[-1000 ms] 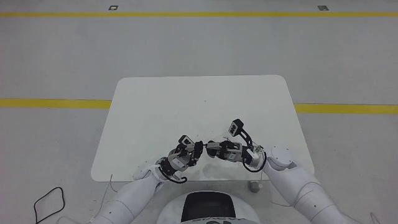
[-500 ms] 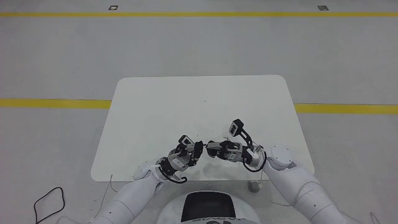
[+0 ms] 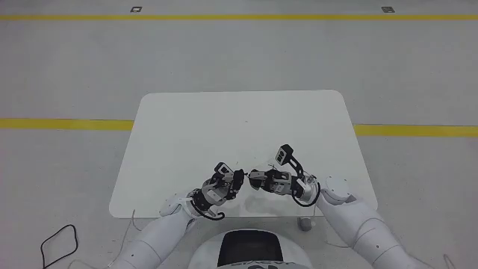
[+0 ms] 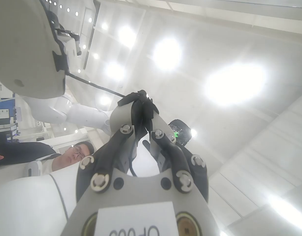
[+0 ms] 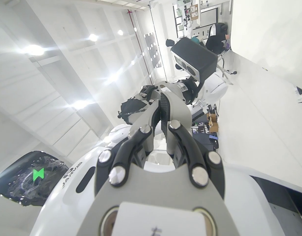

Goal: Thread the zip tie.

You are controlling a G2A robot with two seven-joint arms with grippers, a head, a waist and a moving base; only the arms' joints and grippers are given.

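Jaws of left gripper (image 4: 142, 104) and right gripper (image 5: 161, 101) are both pinching the black zip tie (image 4: 97, 86), which is stretching between them above the near part of the bench (image 3: 239, 119).

Left gripper (image 3: 234, 180) and right gripper (image 3: 256, 178) tip to tip over white table's (image 3: 187, 131) near edge; thin black zip tie (image 3: 245, 175) bridging them.

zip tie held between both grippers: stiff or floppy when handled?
Probably semi-stiff: the zip tie spans straight between the left gripper and right gripper, though tension may help. Likely very light, being so thin. Sideways pushes would probably flex it.
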